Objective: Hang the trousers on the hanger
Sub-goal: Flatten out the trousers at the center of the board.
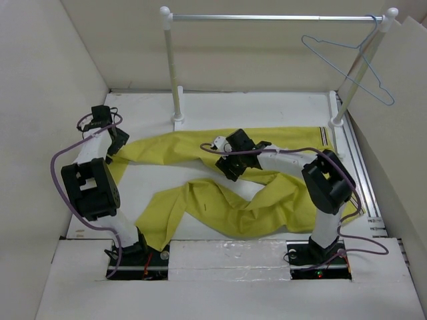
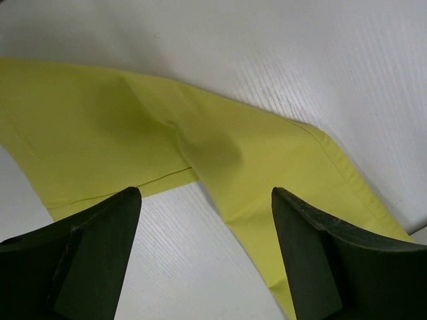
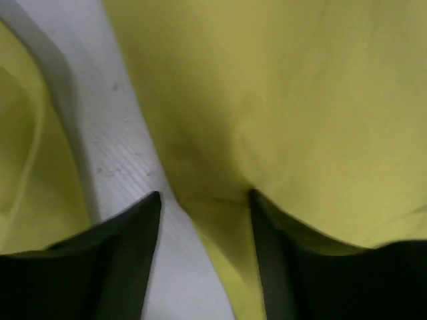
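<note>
The trousers [image 1: 220,200] lay on the table [image 1: 267,107] in front of the rail [image 1: 267,18], spread across most of the span between its two white posts. One yellow leg ran flat just in front of the left post's foot. The other curled in loose folds farther from the rail, toward the arm bases. A dark striped edge showed just beside the right post's foot. The hanger [image 1: 343,70] hung from the right end of the rail's bar, hooked on beside the right post. It was tilted, with its frame clear of the table and well apart from the cloth. The left gripper [image 1: 113,155] sat out beyond the left post, low over the end of the flat leg. In its wrist view the left gripper [image 2: 205,193] had its fingers [image 2: 100,240] spread wide, with cloth and bare table between them and nothing held. The right gripper [image 1: 230,173] was down on the trousers in front of the middle of the rail. In its own camera the right gripper [image 3: 205,195] had its fingers [image 3: 127,247] parted above the fabric's edge, pinching nothing.
</note>
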Robot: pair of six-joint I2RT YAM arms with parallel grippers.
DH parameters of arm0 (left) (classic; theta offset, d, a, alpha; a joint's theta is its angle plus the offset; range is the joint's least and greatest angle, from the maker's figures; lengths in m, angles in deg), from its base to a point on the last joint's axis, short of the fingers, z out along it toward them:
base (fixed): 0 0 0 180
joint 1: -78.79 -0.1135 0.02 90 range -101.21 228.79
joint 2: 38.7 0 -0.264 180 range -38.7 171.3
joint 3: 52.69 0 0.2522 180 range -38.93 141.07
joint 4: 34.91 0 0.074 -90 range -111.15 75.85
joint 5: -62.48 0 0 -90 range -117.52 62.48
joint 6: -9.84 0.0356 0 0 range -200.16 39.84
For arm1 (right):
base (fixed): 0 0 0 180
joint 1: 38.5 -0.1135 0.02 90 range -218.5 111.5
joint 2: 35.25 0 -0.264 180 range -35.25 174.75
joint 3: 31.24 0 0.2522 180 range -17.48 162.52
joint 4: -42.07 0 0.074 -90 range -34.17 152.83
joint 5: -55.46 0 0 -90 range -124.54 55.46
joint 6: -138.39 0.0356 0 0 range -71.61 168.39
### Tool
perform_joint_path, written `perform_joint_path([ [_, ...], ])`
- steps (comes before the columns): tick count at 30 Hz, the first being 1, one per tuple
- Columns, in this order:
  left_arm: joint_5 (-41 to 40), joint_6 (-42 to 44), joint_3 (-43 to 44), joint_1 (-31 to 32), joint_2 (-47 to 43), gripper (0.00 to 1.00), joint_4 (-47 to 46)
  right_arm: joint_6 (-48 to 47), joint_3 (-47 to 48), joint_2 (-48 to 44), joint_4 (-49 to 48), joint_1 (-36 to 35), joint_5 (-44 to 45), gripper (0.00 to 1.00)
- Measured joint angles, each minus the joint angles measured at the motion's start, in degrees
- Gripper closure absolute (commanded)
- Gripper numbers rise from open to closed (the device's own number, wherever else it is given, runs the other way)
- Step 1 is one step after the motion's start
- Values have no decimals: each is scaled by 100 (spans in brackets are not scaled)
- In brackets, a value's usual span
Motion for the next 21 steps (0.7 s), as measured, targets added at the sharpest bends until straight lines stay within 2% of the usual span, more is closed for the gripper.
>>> perform_joint_path([
  [1,13,39,0,0,15,25,-31,2,0,79,-13,31,70,50],
  [2,28,59,2,2,55,25,-50,13,-4,144,-33,72,122,78],
  [4,44,96,22,2,245,32,-90,94,-22,212,-83,201,245,100],
  [5,39,114,52,2,396,36,-105,146,-39,216,-127,295,304,100],
  [6,31,133,92,2,568,45,-109,197,-61,192,-166,387,339,100],
  [7,26,144,175,2,772,84,-94,238,-138,136,-238,472,387,100],
  [8,42,129,284,2,986,97,-87,278,-251,42,-284,562,420,100],
  [9,76,197,422,2,1191,100,-66,295,-367,-70,-293,643,437,100],
  [14,507,308,1482,214,1683,100,345,422,-997,-1189,-280,973,323,100],
  [15,538,358,1781,310,1703,100,422,428,-1014,-1355,-286,1019,306,97],
  [16,577,400,2164,393,1742,87,496,431,-1016,-1478,-293,1062,269,86],
  [18,608,511,2983,507,1888,77,564,424,-968,-1528,-291,1119,212,73],
  [19,584,531,3458,529,2015,66,634,422,-940,-1471,-254,1119,186,60],
  [21,448,603,4083,520,2236,54,651,372,-841,-1261,-116,1099,153,56],
])
